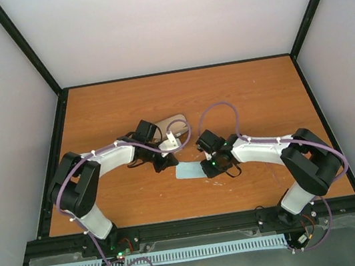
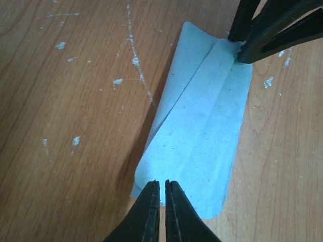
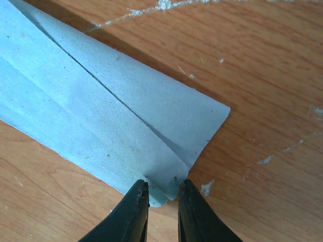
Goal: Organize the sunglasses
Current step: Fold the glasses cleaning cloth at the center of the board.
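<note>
While between both grippers [image 2: 162,184] [image 3: 162,185], blue cloth [image 2: 202,136]

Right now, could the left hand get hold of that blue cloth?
Probably yes: the left hand sits at the near edge of the cloth, fingers nearly shut, with nothing between them. The right hand is at the far end.

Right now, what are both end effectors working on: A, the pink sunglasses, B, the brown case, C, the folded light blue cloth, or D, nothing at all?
C: both wrist views show the folded light blue cloth, the left end effector at one end, the right end effector at the other.
</note>
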Controlling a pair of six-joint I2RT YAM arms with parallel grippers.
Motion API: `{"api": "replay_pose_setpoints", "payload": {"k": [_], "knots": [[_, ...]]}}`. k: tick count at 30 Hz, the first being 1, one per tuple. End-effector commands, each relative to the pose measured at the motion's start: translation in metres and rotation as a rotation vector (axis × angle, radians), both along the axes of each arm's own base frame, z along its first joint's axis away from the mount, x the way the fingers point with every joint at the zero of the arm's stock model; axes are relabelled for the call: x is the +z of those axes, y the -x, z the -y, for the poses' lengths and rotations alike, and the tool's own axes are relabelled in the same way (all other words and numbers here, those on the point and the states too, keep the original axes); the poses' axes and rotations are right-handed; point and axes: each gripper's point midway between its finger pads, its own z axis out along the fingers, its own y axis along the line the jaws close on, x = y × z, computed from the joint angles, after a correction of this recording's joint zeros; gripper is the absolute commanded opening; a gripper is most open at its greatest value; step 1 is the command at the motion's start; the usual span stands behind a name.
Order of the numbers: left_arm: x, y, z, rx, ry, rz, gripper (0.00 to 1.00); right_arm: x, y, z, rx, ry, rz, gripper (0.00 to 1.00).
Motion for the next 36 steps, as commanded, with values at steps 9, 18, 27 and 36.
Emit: {"api": "replay_pose_setpoints", "payload": {"k": [9, 18, 27, 36], "knots": [[-0.006, 0.017, 0.020, -0.117, 0.019, -0.025, 0.14, 0.006, 0.003, -0.006, 0.013, -0.040, 0.024, 0.14], [-0.012, 0.019, 0.024, -0.128, 0.010, -0.022, 0.13, 0.008, 0.015, 0.002, 0.017, -0.040, 0.002, 0.14], [-0.008, 0.027, 0.020, -0.138, 0.011, -0.027, 0.01, 0.037, 0.010, 0.011, -0.016, -0.048, 0.081, 0.18], [0.016, 0.002, 0.019, -0.011, 0.033, 0.106, 0.09, 0.039, -0.017, -0.017, -0.005, -0.091, 0.121, 0.03]]}}
